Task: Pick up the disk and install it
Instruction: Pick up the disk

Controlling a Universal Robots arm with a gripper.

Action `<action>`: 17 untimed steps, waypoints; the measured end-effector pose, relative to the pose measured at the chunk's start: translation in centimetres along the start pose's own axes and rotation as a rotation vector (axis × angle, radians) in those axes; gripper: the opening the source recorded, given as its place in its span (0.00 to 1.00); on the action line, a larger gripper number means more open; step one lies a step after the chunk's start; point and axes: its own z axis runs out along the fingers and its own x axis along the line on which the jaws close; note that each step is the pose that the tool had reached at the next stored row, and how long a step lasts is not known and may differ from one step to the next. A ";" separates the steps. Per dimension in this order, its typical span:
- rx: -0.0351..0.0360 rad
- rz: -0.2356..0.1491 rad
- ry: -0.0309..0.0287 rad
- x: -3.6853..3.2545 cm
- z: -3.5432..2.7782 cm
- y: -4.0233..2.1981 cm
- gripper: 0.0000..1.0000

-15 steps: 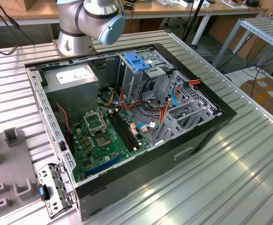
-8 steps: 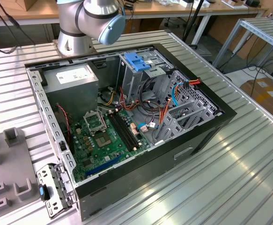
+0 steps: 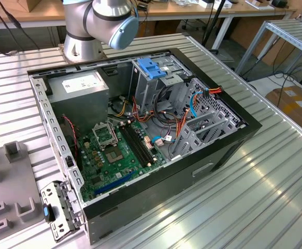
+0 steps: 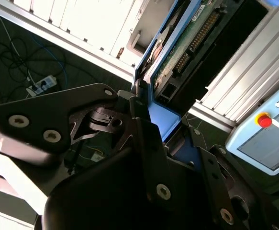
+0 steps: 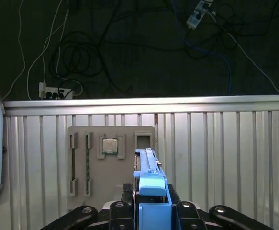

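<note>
Between my fingers (image 4: 148,143) sits the disk (image 5: 148,163), gripped edge-on by its blue carrier (image 5: 152,194). My gripper (image 5: 152,213) is clenched on it from both flat sides. In the second wrist view the drive's green circuit board (image 4: 184,45) faces one way and the blue frame wraps the end nearest my palm. From that I judge the hold is near one end, with most of the length sticking out beyond the jaws. In the first wrist view the disk hangs above the ribbed table (image 5: 225,153). Its far end lines up with the grey fixture plate (image 5: 82,158) that carries a small square chip (image 5: 109,145). How high above it I am, I cannot tell.

The job in hand, as I read it, is carrying the drive to the open computer case (image 3: 233,129) in the exterior view. Doing it well calls for a firm, even squeeze, since a long overhang would lever against my grip on a fast swing. Wrist turns should be slow, with the drive held square to the metal drive cage (image 3: 156,85). The orange and blue cables (image 3: 184,122) lie close to that metalwork and the motherboard (image 3: 114,150) is bare beside it, so a high, wide path seems safest.
</note>
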 end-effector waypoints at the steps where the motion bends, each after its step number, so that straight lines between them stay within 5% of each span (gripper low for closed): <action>1: -0.0002 0.000 0.0000 0.01 -0.17 0.00 0.37; 7: -0.0011 0.000 0.0000 0.03 -1.23 0.00 0.37; 17: -0.0010 0.000 0.0000 0.03 -1.23 -0.37 0.37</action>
